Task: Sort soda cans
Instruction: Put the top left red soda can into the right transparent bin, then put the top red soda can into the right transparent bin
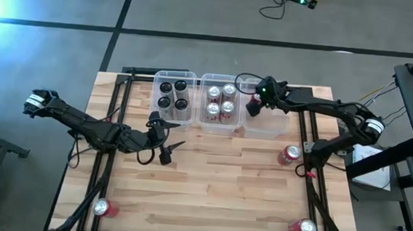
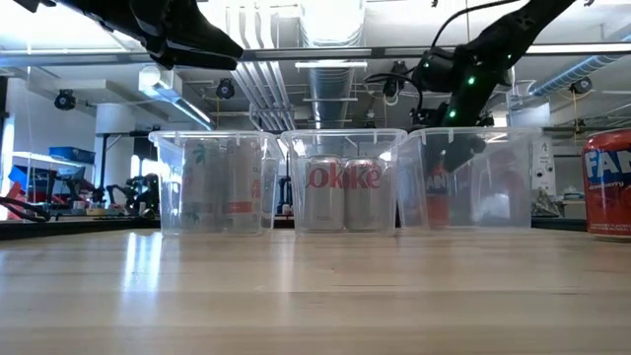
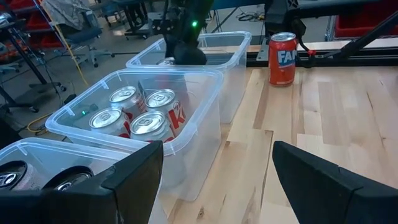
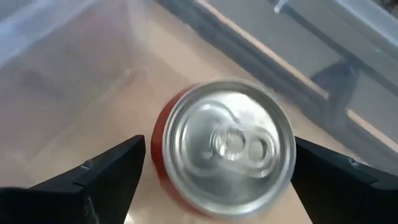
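Observation:
Three clear bins stand in a row at the table's far side. The left bin (image 1: 176, 75) holds several black-topped soda cans (image 1: 174, 95); the middle bin (image 1: 221, 78) holds several silver ones (image 3: 138, 112). A red soda can (image 4: 227, 146) stands upright on its base at the left end of the right bin (image 1: 275, 127). My right gripper (image 4: 221, 174) hovers open just above it, a finger on either side of its silver top, with no touch showing. My left gripper (image 1: 167, 138) is open and empty, on the near side of the left bin.
Three more red cans lie outside the bins: one (image 1: 289, 154) near the table's right edge, one (image 1: 104, 208) at the near left corner, one (image 1: 302, 228) at the near right corner. Bare wood spreads across the table's middle and near side.

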Robot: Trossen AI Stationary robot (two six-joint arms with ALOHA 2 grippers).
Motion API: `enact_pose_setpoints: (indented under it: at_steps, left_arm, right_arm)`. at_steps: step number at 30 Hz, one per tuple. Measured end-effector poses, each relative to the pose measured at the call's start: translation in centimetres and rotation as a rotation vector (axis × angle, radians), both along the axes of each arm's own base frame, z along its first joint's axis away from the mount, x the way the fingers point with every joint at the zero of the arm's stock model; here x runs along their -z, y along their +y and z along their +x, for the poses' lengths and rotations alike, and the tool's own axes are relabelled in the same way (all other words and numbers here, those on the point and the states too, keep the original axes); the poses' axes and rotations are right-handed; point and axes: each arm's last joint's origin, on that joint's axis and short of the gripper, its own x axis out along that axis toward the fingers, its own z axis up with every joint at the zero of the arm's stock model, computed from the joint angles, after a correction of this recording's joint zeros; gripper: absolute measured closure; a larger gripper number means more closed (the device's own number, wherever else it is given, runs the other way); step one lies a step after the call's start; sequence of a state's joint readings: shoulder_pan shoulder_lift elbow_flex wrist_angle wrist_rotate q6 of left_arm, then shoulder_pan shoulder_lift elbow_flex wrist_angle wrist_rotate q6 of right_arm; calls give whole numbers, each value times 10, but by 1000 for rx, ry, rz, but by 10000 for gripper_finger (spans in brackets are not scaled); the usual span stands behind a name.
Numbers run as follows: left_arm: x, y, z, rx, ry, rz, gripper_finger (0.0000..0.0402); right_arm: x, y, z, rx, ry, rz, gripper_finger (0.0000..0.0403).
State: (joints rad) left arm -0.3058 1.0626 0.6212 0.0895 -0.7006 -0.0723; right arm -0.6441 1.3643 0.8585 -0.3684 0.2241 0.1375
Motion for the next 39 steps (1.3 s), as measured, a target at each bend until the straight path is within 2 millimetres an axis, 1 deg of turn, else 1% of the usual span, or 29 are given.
enact_pose_setpoints:
  at_steps: [3,9,11,15,17,19,22,27,31,39]
  left_arm:
    - [0,0,0,0,0,0,116]
    - [0,0,0,0,1,1,116]
    - [0,0,0,0,1,1,116]
    - [0,0,0,0,0,0,116]
    - [0,0,0,0,0,0,116]
    - [0,0,0,0,0,0,116]
    - [0,0,0,0,0,0,116]
    - [0,0,0,0,0,0,116]
    - [0,0,0,1,0,0,116]
    - [0,0,0,-1,-4,-9,116]
  right_arm:
    - [-12,4,-6,16,26,33,37]
    - [-49,14,-14,27,43,94,36]
    - [-59,17,-17,20,76,118,35]
    - [-72,23,-22,9,135,181,35]
    - [-77,28,-21,-10,126,239,35]
    - [-78,34,-22,6,130,299,35]
    - [-77,41,-23,77,144,353,35]
    - [-68,49,-25,110,162,429,35]
    - [-62,50,-26,115,177,437,35]
    - [-62,49,-27,111,192,421,35]
